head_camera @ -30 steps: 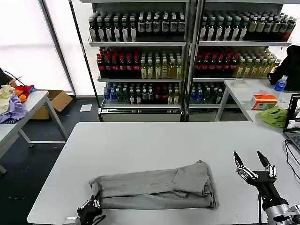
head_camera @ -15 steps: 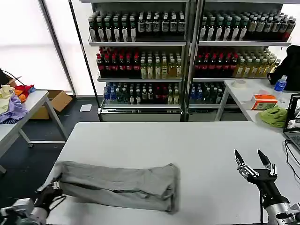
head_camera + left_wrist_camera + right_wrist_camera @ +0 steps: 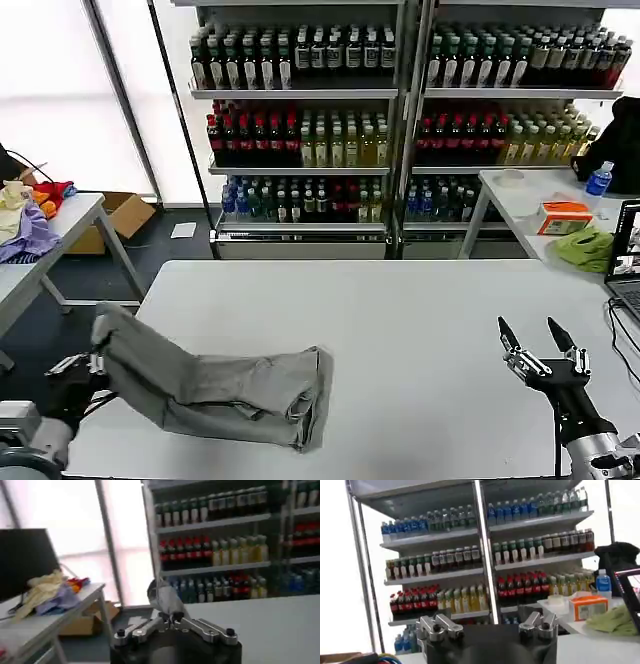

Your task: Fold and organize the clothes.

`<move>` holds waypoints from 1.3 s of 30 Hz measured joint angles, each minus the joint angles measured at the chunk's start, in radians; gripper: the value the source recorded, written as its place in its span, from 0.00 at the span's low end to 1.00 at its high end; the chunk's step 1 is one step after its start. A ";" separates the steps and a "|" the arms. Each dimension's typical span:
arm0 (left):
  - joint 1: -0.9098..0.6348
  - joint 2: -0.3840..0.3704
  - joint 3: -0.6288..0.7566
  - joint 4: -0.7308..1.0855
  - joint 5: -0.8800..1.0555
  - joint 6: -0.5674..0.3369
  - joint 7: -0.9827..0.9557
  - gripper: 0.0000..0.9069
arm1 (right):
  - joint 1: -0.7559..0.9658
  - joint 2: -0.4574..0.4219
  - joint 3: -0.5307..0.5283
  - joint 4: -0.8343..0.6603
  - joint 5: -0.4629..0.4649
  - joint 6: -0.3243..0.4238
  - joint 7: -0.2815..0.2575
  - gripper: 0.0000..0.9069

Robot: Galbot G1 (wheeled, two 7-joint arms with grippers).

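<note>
The folded light grey shirt (image 3: 215, 388) lies at the white table's (image 3: 400, 320) front left edge, one end lifted off the surface — pinched in the left gripper (image 3: 88, 366), arm low beyond the corner. The right gripper (image 3: 536, 338) hovers over the front right, fingers spread and pointing level toward the back.

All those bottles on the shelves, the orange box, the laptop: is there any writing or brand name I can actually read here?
None can be read.
Bottle labels on the shelves: too small and blurred.
Orange box on the side table: print unreadable.
Laptop screen: only an edge shows, no legible text.
Grey shirt held by the left gripper: no print visible.
</note>
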 measured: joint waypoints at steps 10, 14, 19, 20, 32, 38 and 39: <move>-0.108 0.056 0.406 0.005 0.038 -0.010 -0.062 0.01 | -0.027 0.021 0.014 0.017 -0.002 0.003 0.007 1.00; -0.164 0.052 0.536 0.046 0.052 -0.012 -0.072 0.01 | -0.041 0.024 0.026 0.024 -0.003 0.004 0.010 1.00; -0.213 0.041 0.651 0.096 0.062 -0.018 -0.075 0.01 | -0.052 0.033 0.031 0.031 -0.008 0.004 0.010 1.00; -0.219 0.038 0.668 0.104 0.062 -0.018 -0.076 0.01 | -0.054 0.036 0.031 0.031 -0.010 0.004 0.011 1.00; -0.268 0.014 0.779 0.152 0.065 -0.001 -0.085 1.00 | -0.072 0.042 0.019 0.033 -0.014 0.009 0.014 1.00; -0.276 0.030 0.767 0.090 0.044 0.012 -0.092 1.00 | -0.072 0.052 0.003 0.040 -0.018 0.010 0.012 1.00; -0.275 0.032 0.761 0.079 0.039 0.013 -0.094 1.00 | -0.073 0.055 -0.002 0.042 -0.020 0.011 0.011 1.00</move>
